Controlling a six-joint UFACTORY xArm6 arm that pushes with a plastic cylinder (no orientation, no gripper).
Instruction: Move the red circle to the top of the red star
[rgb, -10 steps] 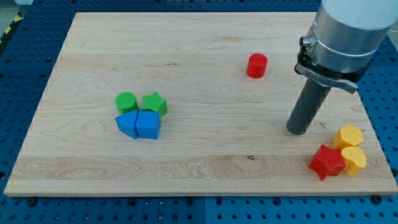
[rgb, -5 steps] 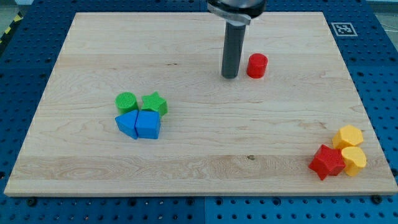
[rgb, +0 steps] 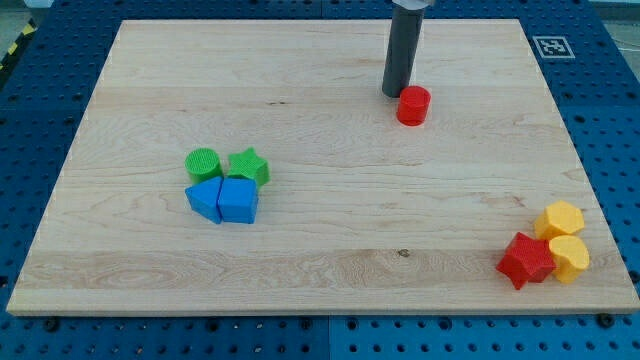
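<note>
The red circle (rgb: 413, 105) sits on the wooden board toward the view's upper right. My tip (rgb: 395, 94) stands just at the circle's upper left, very close to it or touching it. The red star (rgb: 526, 260) lies near the view's bottom right corner, far below and to the right of the circle.
Two yellow blocks (rgb: 560, 218) (rgb: 569, 257) touch the red star on its right and upper right. At centre left is a cluster: a green circle (rgb: 203, 163), a green star (rgb: 249, 166) and two blue blocks (rgb: 206, 198) (rgb: 240, 201). The board's right edge (rgb: 575, 150) is near.
My tip swept from the right side near the red star up and left past the red circle, then moved right and up to the circle's upper left. No block has moved.
</note>
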